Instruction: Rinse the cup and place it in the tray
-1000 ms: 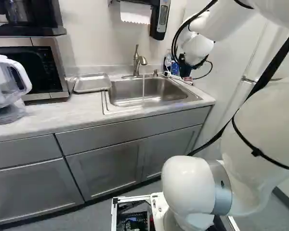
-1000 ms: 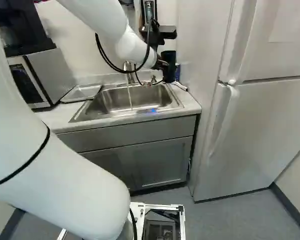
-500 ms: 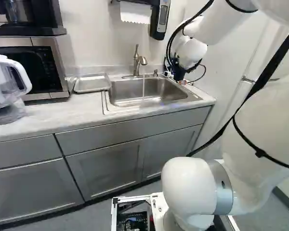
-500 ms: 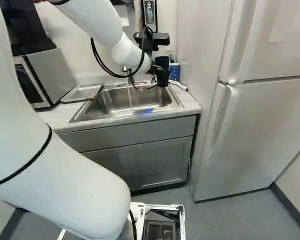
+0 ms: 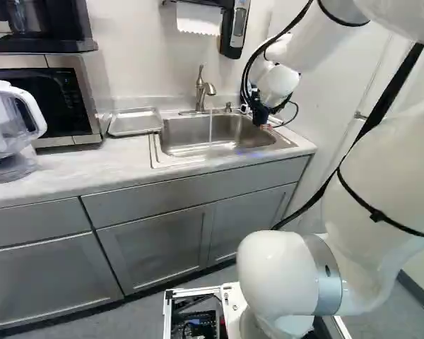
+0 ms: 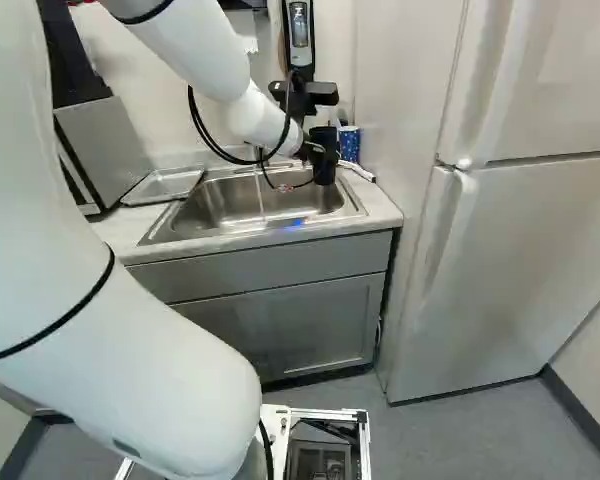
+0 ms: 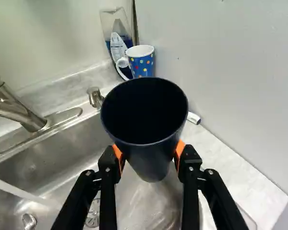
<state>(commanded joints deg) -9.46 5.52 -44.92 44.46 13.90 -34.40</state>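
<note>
Rinsing step. The cup, dark and near upright, is gripped between the fingers, one orange pad against either side, mouth upward. It hangs over the sink at the end away from the tray. Water runs from the faucet, apart from the cup. The step in hand is judged to be bringing the cup to the stream. The approach should be sideways and low, the rim passing beneath the spout and clear of the dispenser. A slight tilt would let water sweep the inner wall while sparing the wrist; the cup should then be tipped over the basin and drained before travel to the tray. Wet, tapering walls may slip, so the grip should be kept firm and turns slow.

Obscured: the cup's inside is too dark to show residue or water. The spout's tip is cut off in the wrist view, and the arm covers much of the faucet in the right base view. In the left base view, cup and gripper merge darkly.
</note>
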